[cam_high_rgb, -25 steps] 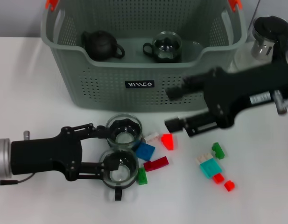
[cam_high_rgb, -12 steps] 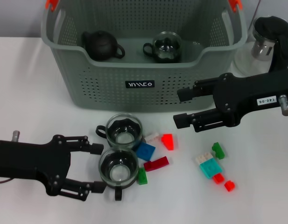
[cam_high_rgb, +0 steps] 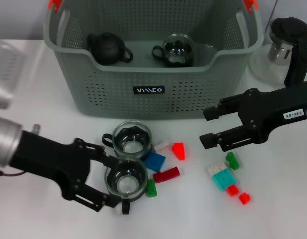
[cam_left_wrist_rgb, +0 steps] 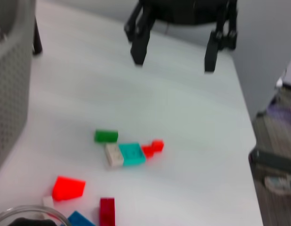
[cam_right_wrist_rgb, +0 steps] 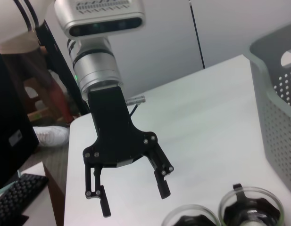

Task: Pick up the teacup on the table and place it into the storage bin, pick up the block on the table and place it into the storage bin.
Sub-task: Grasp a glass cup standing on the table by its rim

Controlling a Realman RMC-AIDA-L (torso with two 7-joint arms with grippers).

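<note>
Fingers on the left gripper (cam_high_rgb: 109,180) are spread beside the near cup (cam_high_rgb: 126,179); closing off-centre could knock the far cup (cam_high_rgb: 133,139). Right gripper (cam_high_rgb: 209,127) hangs open.

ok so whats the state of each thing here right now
left claw: open, beside the near glass cup
right claw: open, empty, above the blocks
far glass cup: upright on the table
storage bin: holds black teapot and a glass cup

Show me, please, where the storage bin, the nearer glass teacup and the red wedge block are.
storage bin (cam_high_rgb: 106,89): head view, on its perforated front wall.
nearer glass teacup (cam_high_rgb: 126,180): head view, on its base, seen through the opening.
red wedge block (cam_high_rgb: 178,150): head view, on its top face.
</note>
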